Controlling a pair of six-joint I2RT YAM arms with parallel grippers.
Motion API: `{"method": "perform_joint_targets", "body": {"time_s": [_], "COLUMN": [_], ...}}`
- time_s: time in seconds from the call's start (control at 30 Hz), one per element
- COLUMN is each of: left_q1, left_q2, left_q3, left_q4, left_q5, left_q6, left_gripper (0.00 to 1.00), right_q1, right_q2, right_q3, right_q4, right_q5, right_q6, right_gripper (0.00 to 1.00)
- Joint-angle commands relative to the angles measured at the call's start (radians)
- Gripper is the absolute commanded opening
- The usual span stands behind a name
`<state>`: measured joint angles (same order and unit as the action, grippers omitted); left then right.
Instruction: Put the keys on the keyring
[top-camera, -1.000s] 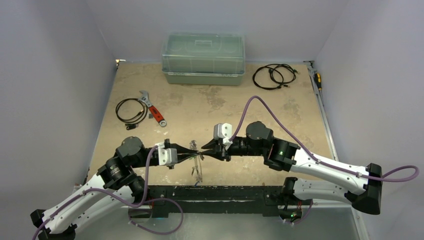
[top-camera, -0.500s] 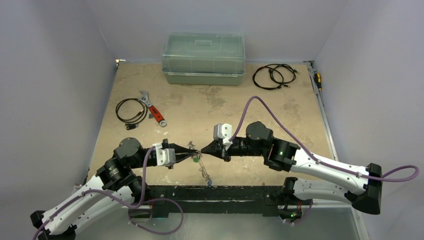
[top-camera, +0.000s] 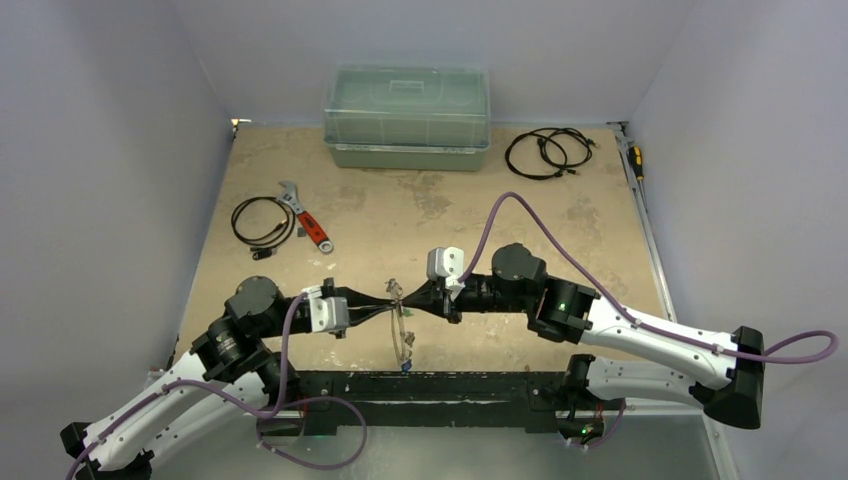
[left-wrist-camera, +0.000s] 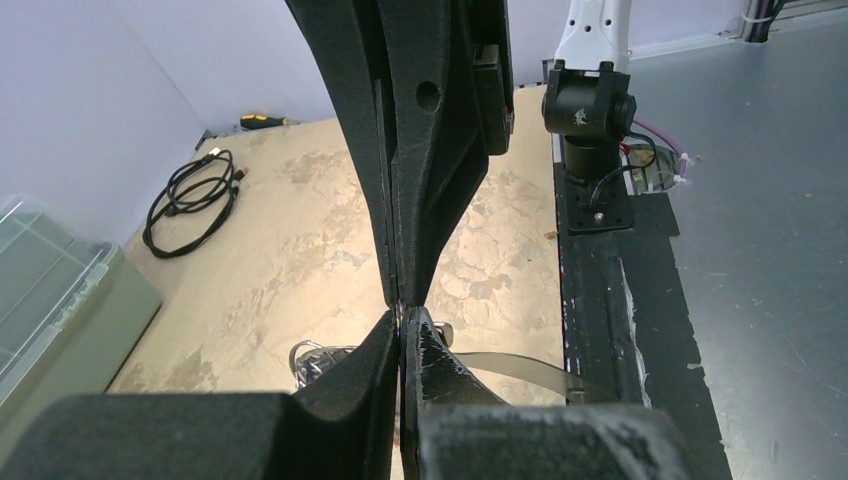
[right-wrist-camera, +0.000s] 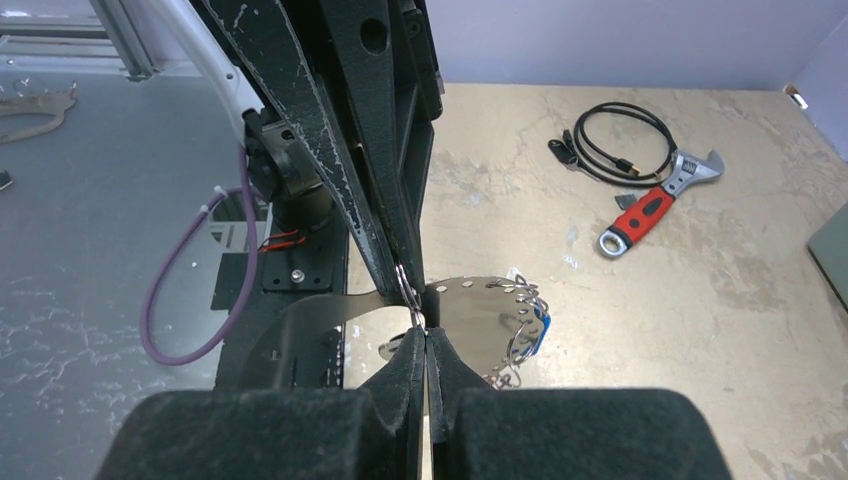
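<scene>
The keyring (top-camera: 400, 335), a flat silver crescent with holes, hangs between both arms above the table's near edge. My left gripper (top-camera: 385, 310) is shut on it; in the left wrist view the left gripper (left-wrist-camera: 402, 318) pinches it, and the keyring's strip (left-wrist-camera: 510, 364) runs off to the right. Several keys (right-wrist-camera: 528, 325) dangle on small rings from the keyring (right-wrist-camera: 475, 315), one with a blue tag. My right gripper (right-wrist-camera: 425, 332) is shut on a key's small split ring (right-wrist-camera: 408, 295), tip to tip with the left fingers (right-wrist-camera: 390, 230). In the top view the right gripper (top-camera: 403, 296) meets the left.
A clear-lidded green box (top-camera: 407, 118) stands at the back. Black coiled cables (top-camera: 545, 152) lie back right, another cable (top-camera: 262, 222) and a red-handled wrench (top-camera: 305, 218) at left. A screwdriver (top-camera: 634, 158) lies along the right edge. The black base rail (top-camera: 420, 385) runs below the grippers.
The right gripper has shut. The hanging keyring swung right, then back under the tips.
</scene>
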<state>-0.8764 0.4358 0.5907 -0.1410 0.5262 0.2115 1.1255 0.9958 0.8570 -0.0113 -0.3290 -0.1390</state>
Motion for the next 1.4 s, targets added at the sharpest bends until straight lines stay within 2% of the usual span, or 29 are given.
{"method": "perform_joint_targets", "body": {"time_s": [0.0,0.1,0.13,0.23,0.3,0.5,1.2,1.37], "left_q1": [0.005,0.005,0.005,0.005,0.005,0.007,0.009,0.011], "left_q2": [-0.012,-0.012,-0.012,-0.012,-0.011,-0.002,-0.011,-0.015], "left_q3": [0.001,0.003,0.003,0.001,0.001,0.003,0.002,0.001], "left_q4": [0.089,0.089,0.09,0.092,0.093,0.095,0.098,0.098], "left_q5": [0.006,0.005,0.006,0.009,0.013,0.029,0.032,0.032], "left_q6": [-0.024,-0.024,-0.025,-0.027,-0.029,-0.03,-0.033,-0.034], "left_gripper": [0.0,0.0,0.0,0.0,0.0,0.0,0.0,0.0], "right_q1": [-0.001,-0.001,-0.001,-0.001,-0.001,-0.001,-0.001,-0.001], "right_q2": [-0.006,-0.006,-0.008,-0.016,-0.031,-0.068,0.012,0.03], "right_q3": [-0.02,-0.021,-0.021,-0.021,-0.02,-0.006,0.022,0.029], "right_q4": [0.022,0.022,0.021,0.023,0.032,0.061,0.112,0.12], "right_q5": [0.035,0.035,0.036,0.036,0.036,0.002,-0.058,-0.067], "right_q6": [0.014,0.016,0.016,0.012,0.008,-0.011,-0.036,-0.038], "right_gripper": [0.0,0.0,0.04,0.26,0.34,0.43,0.37,0.32]}}
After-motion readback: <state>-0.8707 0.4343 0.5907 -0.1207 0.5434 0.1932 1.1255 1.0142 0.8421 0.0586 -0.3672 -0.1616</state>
